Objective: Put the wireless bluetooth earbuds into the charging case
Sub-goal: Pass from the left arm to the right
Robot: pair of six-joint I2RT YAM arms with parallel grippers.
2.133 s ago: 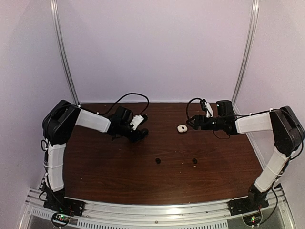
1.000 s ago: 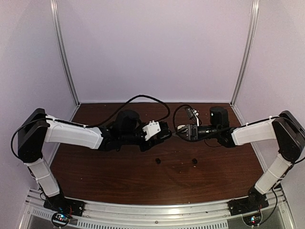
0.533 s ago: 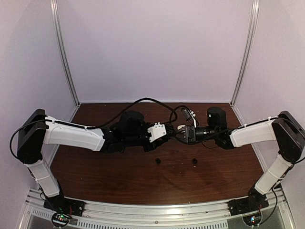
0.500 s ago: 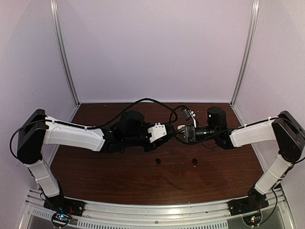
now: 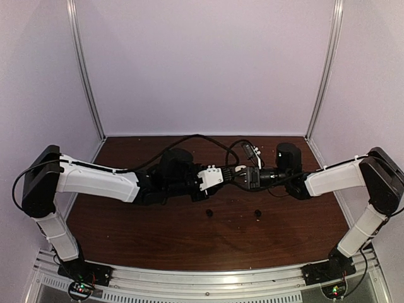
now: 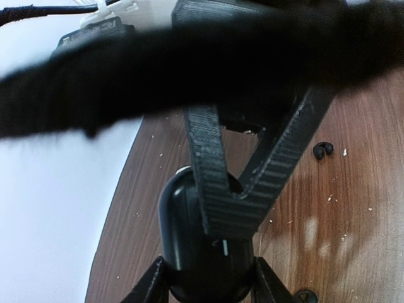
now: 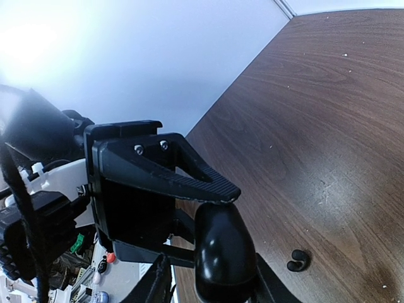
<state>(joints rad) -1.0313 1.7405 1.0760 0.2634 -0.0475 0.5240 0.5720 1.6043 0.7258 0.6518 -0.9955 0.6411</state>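
Left hand [image 5: 225, 175] closed on black charging case [image 6: 183, 243], right hand [image 5: 235, 176] still closing around it, black earbuds [image 5: 209, 213] loose on table [image 5: 139, 222] nearby

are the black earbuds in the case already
No, one black earbud and the other black earbud lie loose on the table in the top view.

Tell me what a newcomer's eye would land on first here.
Both arms stretch inward so the left gripper and right gripper meet over the table's middle, the left closed on the glossy black charging case, the right still closing around it. Nearer the bases, two tiny black earbuds lie loose and well apart on the brown table.
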